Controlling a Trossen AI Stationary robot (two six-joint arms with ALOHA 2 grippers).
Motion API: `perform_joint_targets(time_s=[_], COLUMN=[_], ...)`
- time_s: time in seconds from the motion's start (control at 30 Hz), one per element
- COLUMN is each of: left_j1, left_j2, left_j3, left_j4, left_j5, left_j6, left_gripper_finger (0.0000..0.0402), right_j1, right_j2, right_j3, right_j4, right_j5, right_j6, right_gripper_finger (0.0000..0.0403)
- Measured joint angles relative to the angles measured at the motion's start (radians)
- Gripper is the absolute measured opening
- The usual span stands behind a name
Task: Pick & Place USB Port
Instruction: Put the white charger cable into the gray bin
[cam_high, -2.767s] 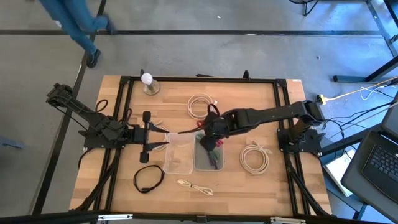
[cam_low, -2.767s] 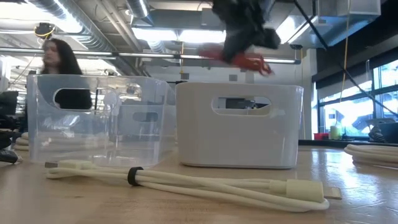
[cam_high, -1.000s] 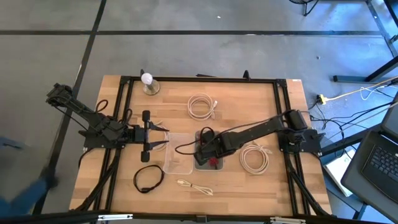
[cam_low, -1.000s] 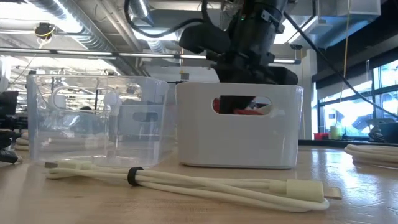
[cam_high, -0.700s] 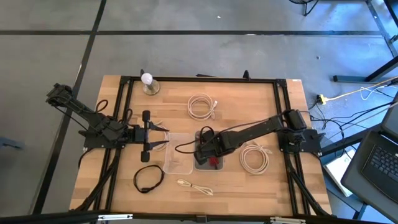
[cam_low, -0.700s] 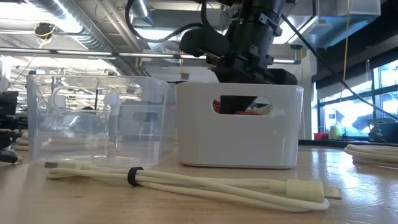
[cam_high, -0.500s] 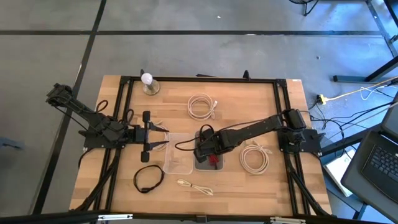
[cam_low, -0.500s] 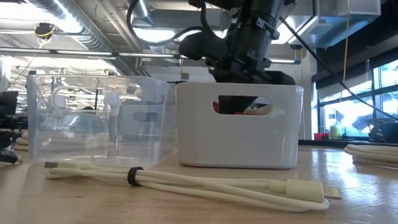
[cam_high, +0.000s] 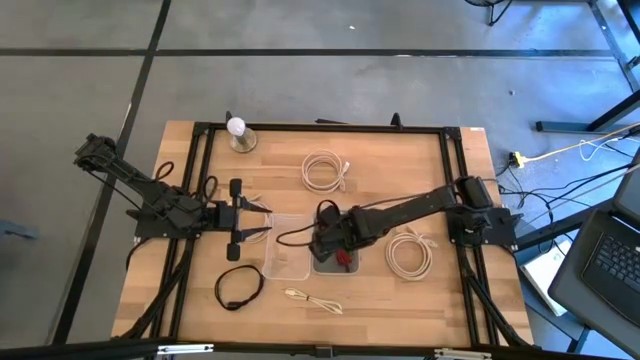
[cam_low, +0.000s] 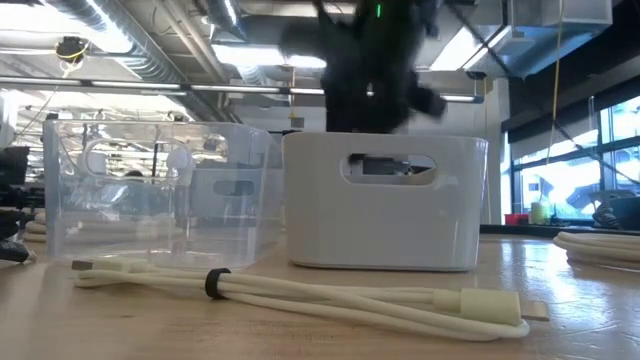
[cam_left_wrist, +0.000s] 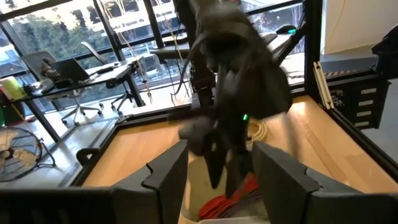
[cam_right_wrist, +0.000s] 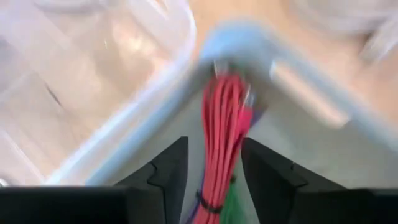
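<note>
Red USB cable (cam_right_wrist: 225, 118) lies bundled inside the white bin (cam_high: 335, 262), directly beneath the right gripper (cam_right_wrist: 213, 163), its long axis running between the parted, empty fingers; the left gripper (cam_high: 238, 219) waits beyond the clear bin (cam_high: 287, 247).

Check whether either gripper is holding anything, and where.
Nothing: the right gripper is open above the red cable bundle in the white bin; the left gripper is empty.
</note>
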Motion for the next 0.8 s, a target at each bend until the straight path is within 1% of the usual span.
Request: perform_joint_targets(time_s=[0.13,0.2,0.23,0.3,0.37,0.5,0.57,0.63,0.73,0.8], left_j1=[0.0,0.0,0.0,0.0,0.0,0.0,0.0,0.0,-0.003,-0.014], left_j2=[0.0,0.0,0.0,0.0,0.0,0.0,0.0,0.0,0.0,0.008], left_j3=[0.0,0.0,0.0,0.0,0.0,0.0,0.0,0.0,0.0,0.0], left_j4=[-0.013,-0.013,-0.013,-0.013,-0.013,-0.019,-0.019,-0.028,-0.06,-0.079], left_j5=[0.022,0.042,0.05,0.066,0.081,0.109,0.146,0.216,0.32,0.351], left_j6=[0.0,0.0,-0.002,-0.003,-0.003,-0.004,-0.023,-0.063,-0.144,-0.206], left_gripper_finger=[0.0173,0.0173,0.0173,0.0173,0.0173,0.0173,0.0173,0.0173,0.0173,0.0173], right_j1=[0.056,0.088,0.104,0.139,0.18,0.272,0.327,0.385,0.467,0.515], right_j2=[0.0,0.0,0.0,-0.001,-0.002,-0.002,-0.002,-0.002,-0.002,-0.002], right_j3=[0.138,0.222,0.259,0.328,0.382,0.449,0.467,0.488,0.512,0.515], right_j4=[-0.143,-0.229,-0.267,-0.331,-0.378,-0.42,-0.445,-0.489,-0.579,-0.624], right_j5=[0.2,0.275,0.296,0.307,0.275,0.11,0.064,0.076,0.174,0.249], right_j6=[-0.114,-0.183,-0.214,-0.262,-0.293,-0.354,-0.368,-0.349,-0.244,-0.167], right_gripper_finger=[0.0135,0.0129,0.0126,0.0122,0.0118,0.0117,0.0117,0.0117,0.0117,0.0117])
